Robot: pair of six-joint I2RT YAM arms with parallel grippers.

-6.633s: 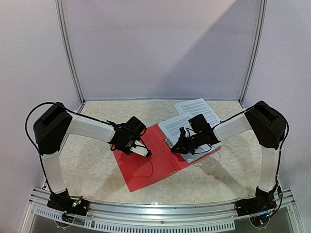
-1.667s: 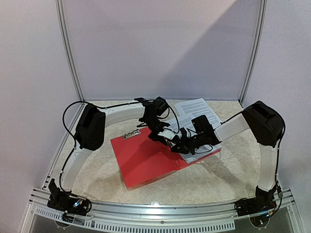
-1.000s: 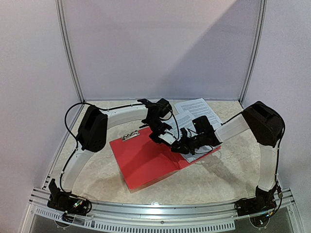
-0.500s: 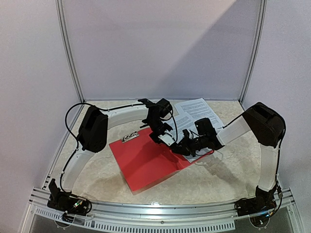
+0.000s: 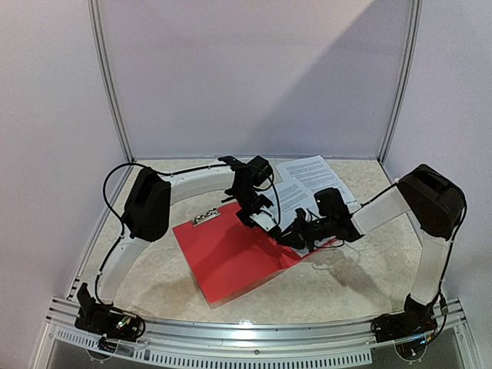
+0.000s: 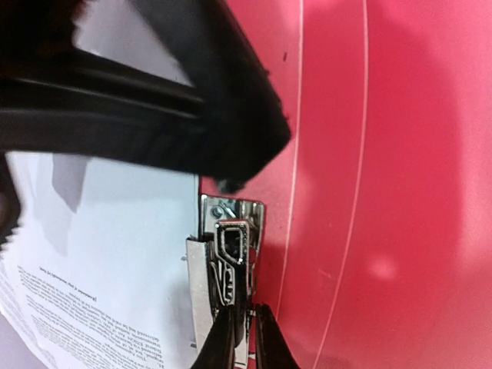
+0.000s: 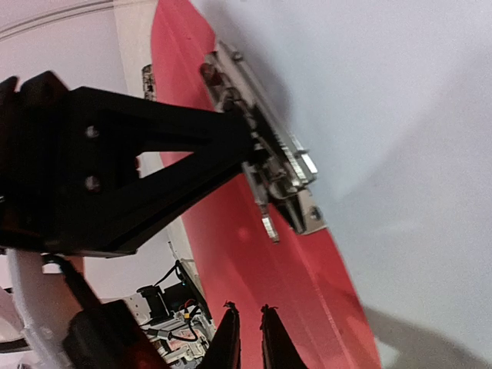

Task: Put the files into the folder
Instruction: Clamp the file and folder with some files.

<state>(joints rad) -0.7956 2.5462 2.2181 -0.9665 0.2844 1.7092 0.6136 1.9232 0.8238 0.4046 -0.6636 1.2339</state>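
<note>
- The left arm [image 5: 146,204] rises from the lower left of the overhead view, bends at its dark elbow and reaches right toward the centre.
- The red folder [image 5: 231,257] lies open and flat on the worktop [image 5: 154,265] in the middle of that view. A small silver tab [image 5: 206,216] sits at its upper left corner.
- The left hand [image 6: 240,350] is down on the upper right part of the folder. In its own camera the two fingertips at the bottom edge are pinched on the thin lever of the metal clip [image 6: 224,261].
- The clip sits on the red inside face, right at the edge of a printed sheet [image 6: 108,261] that lies on the folder. Whether that edge is under the clip's plate cannot be told.
- The right hand [image 7: 247,334] is just right of the left one, low over the same sheet. Its dark body crosses the top of the left wrist view, with its tip close to the clip.
- In the right wrist view its fingertips are a little apart, with a small gap and nothing between them.
- More printed sheets [image 5: 315,171] lie face up on the worktop, above and right of the folder.
- The right arm [image 5: 430,204] stands at the right edge of the overhead view and slants down and left to the folder.
</note>
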